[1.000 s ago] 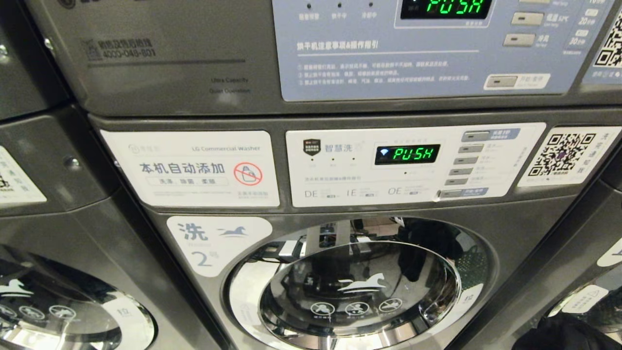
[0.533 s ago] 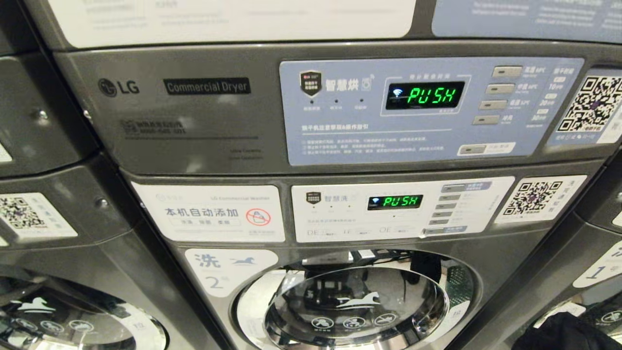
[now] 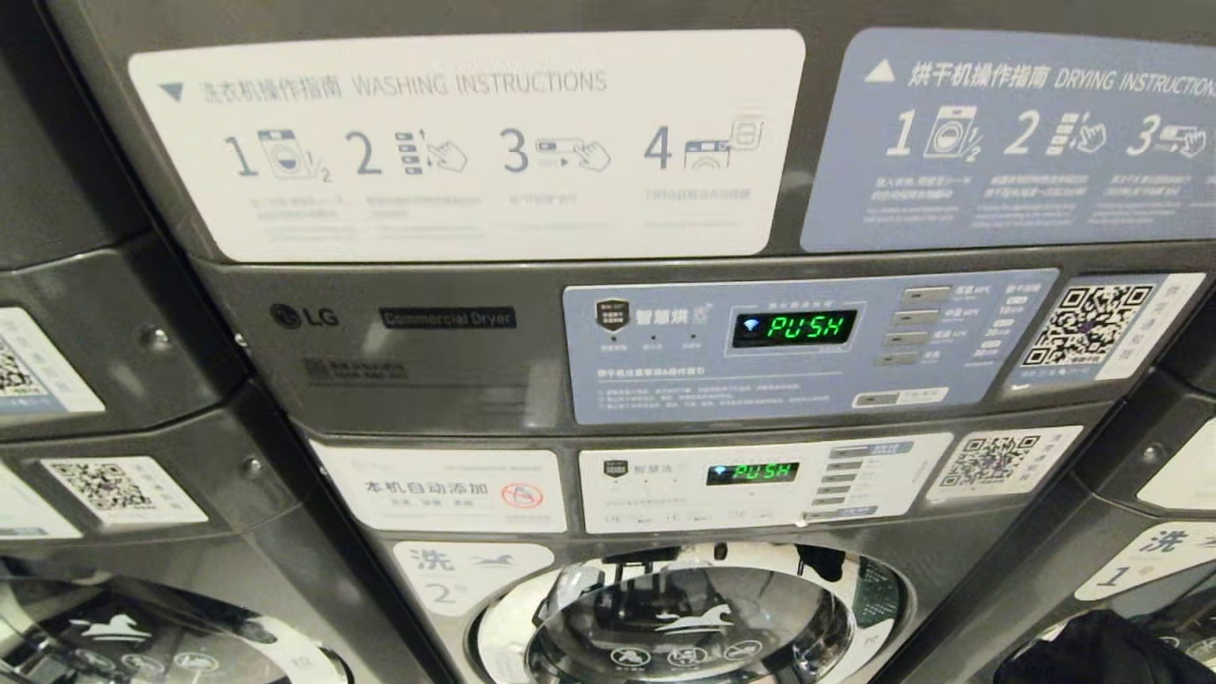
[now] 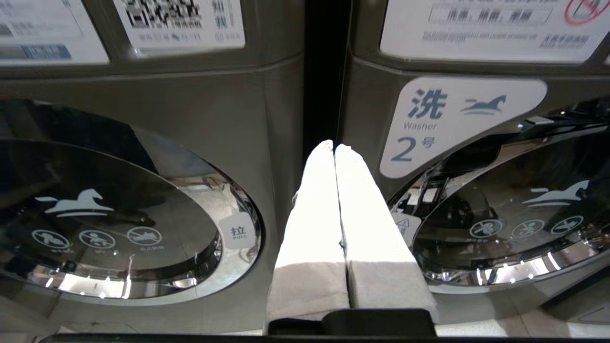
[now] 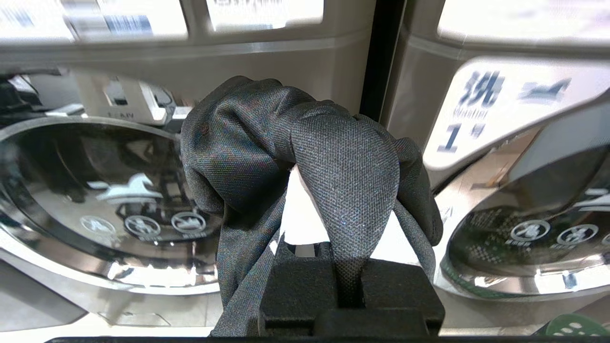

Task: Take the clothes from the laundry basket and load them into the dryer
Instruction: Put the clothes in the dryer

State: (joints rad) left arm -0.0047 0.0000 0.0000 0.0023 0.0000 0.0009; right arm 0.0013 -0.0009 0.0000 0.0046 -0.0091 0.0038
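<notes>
Two long, tapering off-white fingers [image 4: 333,228] on the left end effector [image 4: 334,148], cloth-textured, brighter toward the tips, greyer at the base, low in the frame's centre. Below them a matte black block mount. On the right end effector [image 5: 305,209], a black slotted block at bottom centre, pale fingers [image 5: 300,214] partly visible.

The dryer [image 3: 418,351] has a dark grey casing with a soft metallic sheen, smooth, its control panel a matt blue label. The instruction stickers [image 3: 475,142] above look like smooth printed film — faintly glossy. The round washer door [image 4: 119,209] is mirror-bright chrome around dark glossy glass. The clothes [image 5: 329,157] are finely woven charcoal cloth, slightly lustrous — creased. The left gripper [image 4: 334,147] fingers wear white, matt fabric-like covers; the right gripper's [image 5: 343,281] housing is matt black plastic.
</notes>
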